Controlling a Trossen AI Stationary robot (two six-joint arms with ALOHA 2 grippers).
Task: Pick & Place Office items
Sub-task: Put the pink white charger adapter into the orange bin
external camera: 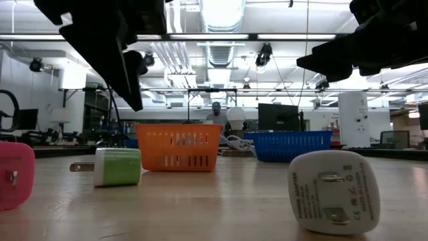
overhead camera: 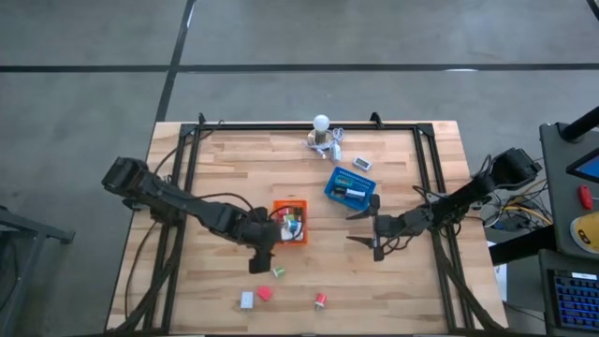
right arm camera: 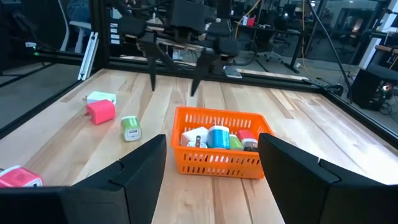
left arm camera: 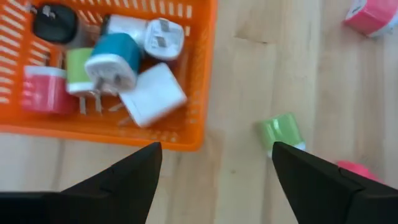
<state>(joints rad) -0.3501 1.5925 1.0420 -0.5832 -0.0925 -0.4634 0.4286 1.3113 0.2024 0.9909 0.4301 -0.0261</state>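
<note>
The green plug lies loose on the table, just off the near short side of the orange tray, apart from it. The low view shows it on its side with its prongs level with the table, so its long axis is horizontal. The left gripper hangs just beside it, above the table and slightly toward the left arm's side, with its fingers released and nothing between them. In the left wrist view the plug sits ahead of one fingertip rather than centred in the gap. I judge that the next grasp needs a small sideways shift toward the plug before descending. The right gripper waits spread and empty to the right of the orange tray, just in front of the blue tray. The left arm is clearly nearer.
</note>
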